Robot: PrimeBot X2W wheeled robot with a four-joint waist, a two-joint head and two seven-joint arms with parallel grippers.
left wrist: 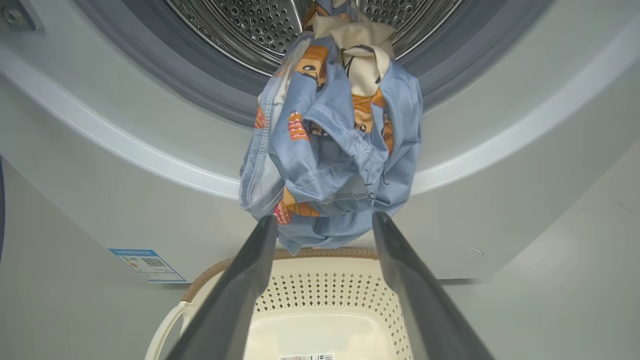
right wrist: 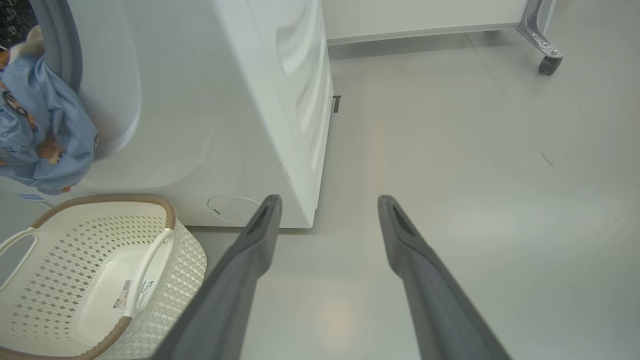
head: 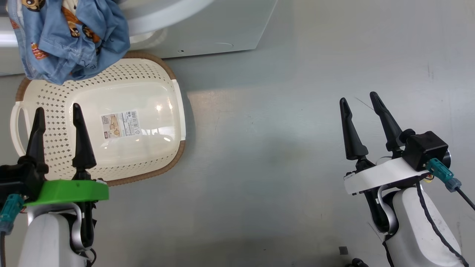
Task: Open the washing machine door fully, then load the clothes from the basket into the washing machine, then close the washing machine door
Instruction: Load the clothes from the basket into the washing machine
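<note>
**Supervisor:** Report containers.

**Operator:** I see the basket point(head: 55, 100) on the floor point(head: 278, 148), just beside the washing machine point(right wrist: 225, 125) front. Its bottom carries a barcode sticker point(head: 120, 125). The clothes point(left wrist: 330, 150) hang bunched over the grey gasket point(left wrist: 200, 85), upper end inside the drum point(left wrist: 250, 25), lower end above the basket's far rim.

**Supervisor:** Grippers?

**Operator:** I read the left gripper point(head: 58, 108) and right gripper point(head: 358, 97) spread, grasping nothing.

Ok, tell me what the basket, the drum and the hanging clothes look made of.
Basket: likely plastic, cream, glossy; moulded holes, light glints.
Drum: apparently steel, shiny, perforated.
Clothes: soft woven fabric, probably cotton, matte; folds and stitched hems.
</note>
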